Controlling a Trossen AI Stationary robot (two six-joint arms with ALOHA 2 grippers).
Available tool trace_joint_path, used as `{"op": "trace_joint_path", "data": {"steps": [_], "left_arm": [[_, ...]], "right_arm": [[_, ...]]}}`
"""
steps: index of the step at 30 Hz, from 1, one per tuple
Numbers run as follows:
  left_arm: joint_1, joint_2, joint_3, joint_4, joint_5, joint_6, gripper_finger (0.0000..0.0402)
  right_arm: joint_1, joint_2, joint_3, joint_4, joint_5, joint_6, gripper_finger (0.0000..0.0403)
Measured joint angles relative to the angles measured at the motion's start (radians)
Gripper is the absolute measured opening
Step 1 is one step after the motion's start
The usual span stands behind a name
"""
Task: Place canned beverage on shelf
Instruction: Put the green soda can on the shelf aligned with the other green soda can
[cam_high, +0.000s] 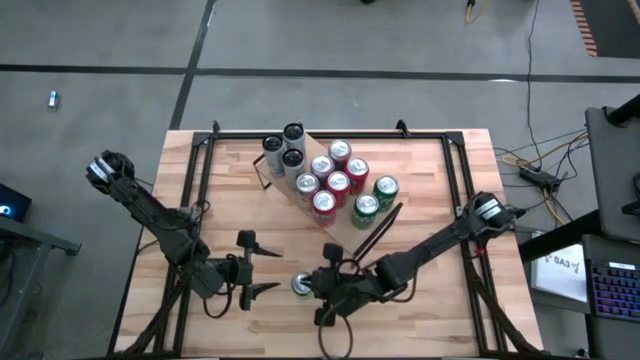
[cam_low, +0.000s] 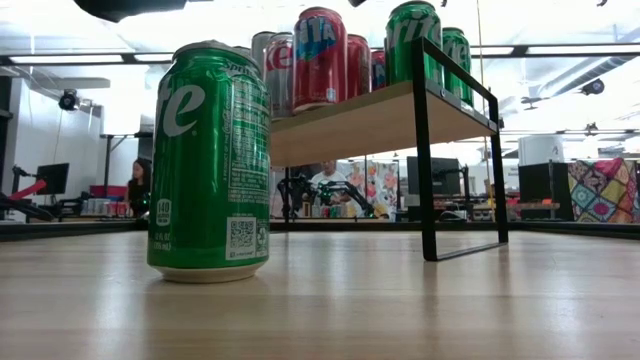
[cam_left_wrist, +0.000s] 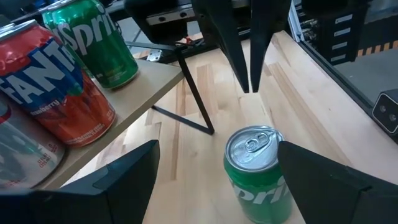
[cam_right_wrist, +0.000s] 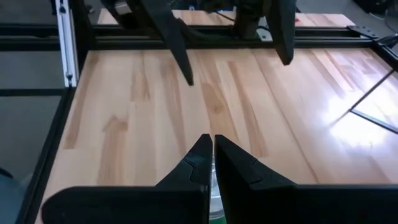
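The left gripper (cam_high: 262, 268), fingers spread wide, points at an upright green can (cam_high: 301, 285) near the table's (cam_high: 440, 200) front edge, not touching it. The right gripper (cam_high: 322, 288), fingers pressed together, sits just beside the can's other side. The shelf (cam_high: 290, 195) stands toward the back edge.

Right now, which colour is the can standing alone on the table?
Green can; low view shows it best.

Low view: shelf (cam_low: 380, 120) left end hidden behind green can (cam_low: 210, 165); rear cans overlap. Right wrist view: can mostly hidden under right pincer (cam_right_wrist: 213, 144).
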Motion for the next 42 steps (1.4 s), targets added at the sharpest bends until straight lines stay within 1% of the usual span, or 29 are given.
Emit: {"op": "trace_joint_path", "data": {"steps": [7,9,11,14,23,25,27,31,36,38,42], "left_arm": [[0.0,0.0,0.0,-0.005,-0.001,-0.01,0.0311],[0.0,0.0,0.0,-0.006,-0.002,-0.01,0.0311],[0.0,0.0,0.0,-0.008,-0.002,-0.01,0.0311],[0.0,0.0,0.0,-0.009,-0.002,-0.01,0.0311],[0.0,0.0,0.0,-0.008,-0.002,-0.01,0.0311],[0.0,0.0,0.0,-0.007,-0.002,-0.013,0.0311],[0.0,0.0,0.0,-0.005,-0.002,-0.015,0.0311],[0.0,0.0,0.0,0.004,-0.002,-0.017,0.0311],[0.0,0.0,0.0,0.008,-0.002,-0.017,0.0311],[0.0,0.0,0.0,0.009,-0.002,-0.017,0.0311],[0.0,0.0,0.0,0.008,0.005,-0.024,0.031]], "right_arm": [[-0.002,-0.002,0.054,-0.061,0.01,0.031,0.0014],[-0.002,0.002,0.071,-0.093,0.009,0.031,0.0026],[-0.002,0.003,0.081,-0.117,0.005,0.041,0.0049],[-0.002,0.003,0.089,-0.122,0.003,0.067,0.01],[0.0,0.009,0.097,-0.123,-0.046,0.112,0.0306],[0.0,0.009,0.097,-0.117,-0.046,0.113,0.0339],[0.0,0.009,0.097,-0.108,-0.047,0.114,0.036],[-0.001,0.029,0.103,-0.08,-0.048,0.109,0.0366],[-0.003,0.095,0.171,-0.147,-0.047,0.1,0.0364],[-0.005,0.124,0.223,-0.204,-0.045,0.098,0.0364],[-0.008,0.2,0.353,-0.407,-0.041,0.134,0.0364]]}}
